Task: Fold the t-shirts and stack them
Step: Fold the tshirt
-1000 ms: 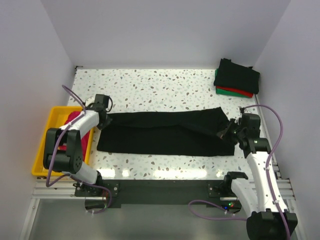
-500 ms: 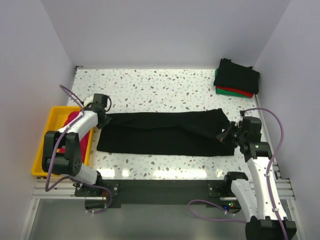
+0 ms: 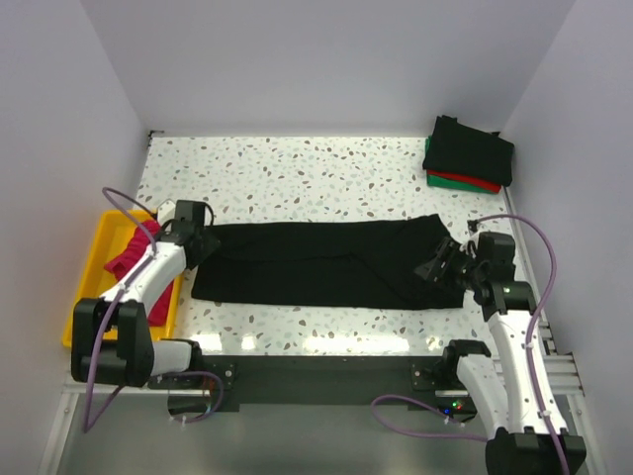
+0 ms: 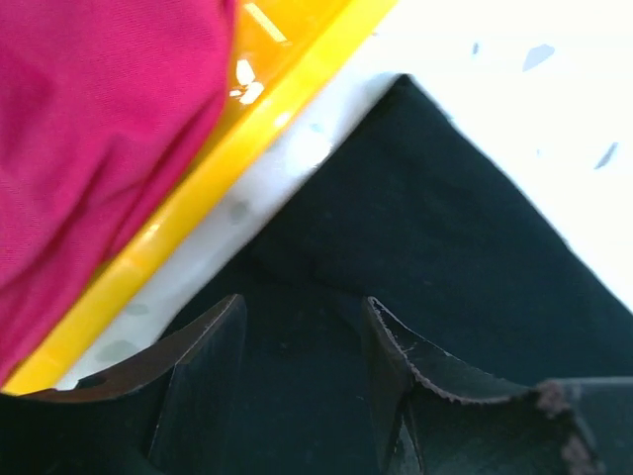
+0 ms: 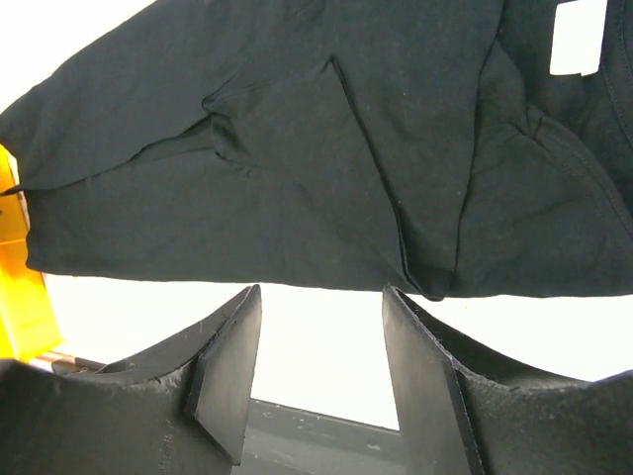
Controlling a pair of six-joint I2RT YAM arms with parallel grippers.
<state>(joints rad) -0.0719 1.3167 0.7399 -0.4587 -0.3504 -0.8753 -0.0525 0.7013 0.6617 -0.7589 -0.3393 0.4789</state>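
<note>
Lying lengthwise across the near half of the table (image 3: 297,173), the black t-shirt (image 3: 316,262) forms one long flat band parallel to the near edge, reaching from close to the left edge almost to the right edge; a crease runs along its middle, and a small white neck tag (image 5: 577,38) shows at its right end. The left end effector (image 3: 201,240) sits at the shirt's left end, low over the cloth; its jaws stand apart with black fabric lying under and between them, and whether they press on it cannot be told, but nothing is pinched. Just beside that end, a yellow tray (image 3: 84,297) lies along the left edge of the table and holds a crumpled magenta-pink t-shirt (image 3: 127,259); the tray's rim is close to the black cloth but apart from it, with a strip of table between. The right end effector (image 3: 438,267) is at the shirt's right end, near the right edge; its jaws are spread wide and carry nothing, with bare table between them and the shirt's near hem just beyond the tips. At the far right corner sits a folded stack (image 3: 469,153), a black shirt on top, red and green edges showing beneath.
</note>
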